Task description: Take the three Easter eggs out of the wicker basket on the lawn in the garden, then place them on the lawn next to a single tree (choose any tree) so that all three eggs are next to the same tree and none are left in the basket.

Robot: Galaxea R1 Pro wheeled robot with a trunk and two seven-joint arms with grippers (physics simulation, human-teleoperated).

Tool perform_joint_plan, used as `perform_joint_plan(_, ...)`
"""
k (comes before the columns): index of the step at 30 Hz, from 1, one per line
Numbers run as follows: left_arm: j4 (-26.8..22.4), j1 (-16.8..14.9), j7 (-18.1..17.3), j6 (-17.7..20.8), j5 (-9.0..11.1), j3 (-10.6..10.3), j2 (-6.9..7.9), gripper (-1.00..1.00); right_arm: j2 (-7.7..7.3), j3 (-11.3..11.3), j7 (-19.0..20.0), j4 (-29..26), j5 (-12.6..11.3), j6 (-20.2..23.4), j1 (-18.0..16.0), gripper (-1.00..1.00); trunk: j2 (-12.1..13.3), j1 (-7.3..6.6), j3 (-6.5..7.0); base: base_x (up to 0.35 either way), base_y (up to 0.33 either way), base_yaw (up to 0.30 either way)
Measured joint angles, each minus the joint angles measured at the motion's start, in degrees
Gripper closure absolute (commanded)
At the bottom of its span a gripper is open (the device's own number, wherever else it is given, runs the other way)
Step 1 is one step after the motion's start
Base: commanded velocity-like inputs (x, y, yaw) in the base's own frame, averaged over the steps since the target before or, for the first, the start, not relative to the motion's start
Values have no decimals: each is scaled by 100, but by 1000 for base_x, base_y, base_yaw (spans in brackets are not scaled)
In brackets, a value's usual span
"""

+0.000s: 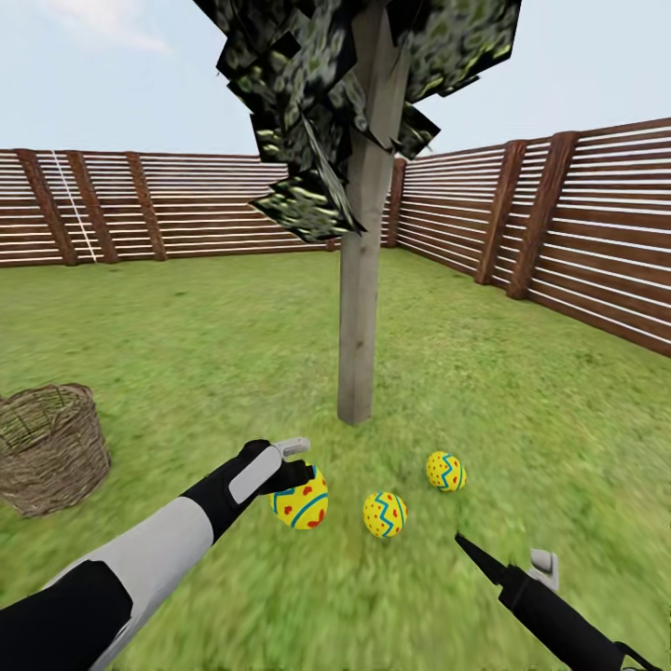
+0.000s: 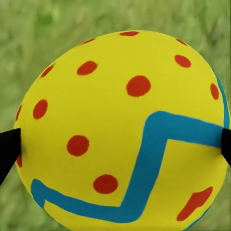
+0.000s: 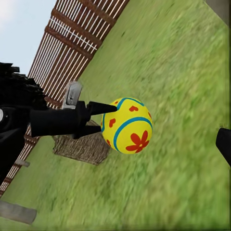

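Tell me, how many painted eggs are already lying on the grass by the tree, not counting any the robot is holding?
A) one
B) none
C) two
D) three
C: two Easter eggs lie on the lawn near the base of the tree, while the left gripper holds a third egg between its fingers.

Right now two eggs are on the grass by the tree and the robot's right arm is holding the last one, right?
Not quite: the left end effector holds the third egg, seen in the head view. The other two eggs lie on the grass by the tree.
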Motion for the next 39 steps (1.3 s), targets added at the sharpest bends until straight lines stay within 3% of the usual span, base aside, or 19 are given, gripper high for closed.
perform_joint_plan(14,-14,0,2,-61,-6,-75,4,100,1,5,0,0,0,-2,-2,-100,-19,36,-441,0,0,0)
perform_joint_plan(22,-9,0,0,-175,-4,-220,-3,100,13,-61,66,-43,-6,-34,1,-100,-30,57,-656,0,0,4)
perform_joint_plan(30,-17,0,0,-171,3,-216,5,100,21,-85,71,-28,-9,-29,2,-100,-30,56,-657,18,0,0)
perform_joint_plan(39,-10,1,2,-170,3,-220,-2,100,23,-83,70,-20,-8,-37,1,-100,-30,54,-657,251,-69,0)
